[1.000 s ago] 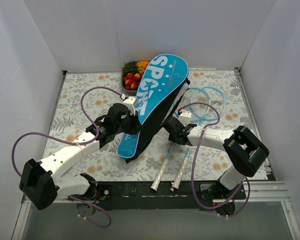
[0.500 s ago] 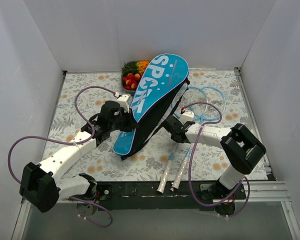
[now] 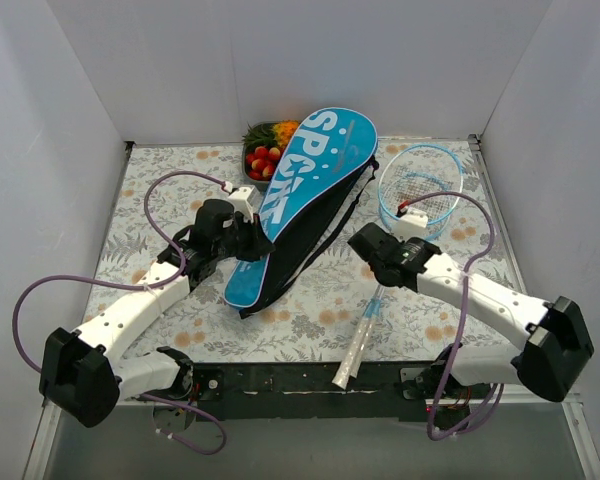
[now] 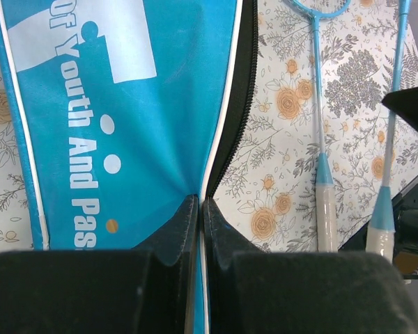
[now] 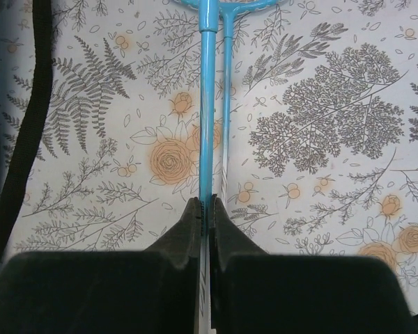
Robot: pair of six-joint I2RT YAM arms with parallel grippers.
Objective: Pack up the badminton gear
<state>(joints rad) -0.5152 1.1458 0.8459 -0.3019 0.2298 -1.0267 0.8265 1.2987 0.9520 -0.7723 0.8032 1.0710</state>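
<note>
On the floral surface (image 3: 145, 168) the blue bag (image 3: 305, 190) is lying diagonally at centre, its wide end beside the fruit tray (image 3: 262, 152). The two rackets (image 3: 420, 185) are to its right, heads toward the far edge. The left claw (image 3: 252, 240) is pinching the bag's zipper-side edge, fingers (image 4: 184, 223) closed on fabric. The right claw (image 3: 380, 265) is clamping the shaft (image 5: 207, 104) of one of the rackets. The step in hand looks like loading: next, the flap likely needs lifting open and the head steering into the gap.

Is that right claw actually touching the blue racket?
Touching. The right wrist view shows the right gripper with its fingers closed tight on the blue shaft of the racket, with no gap on either side.
</note>
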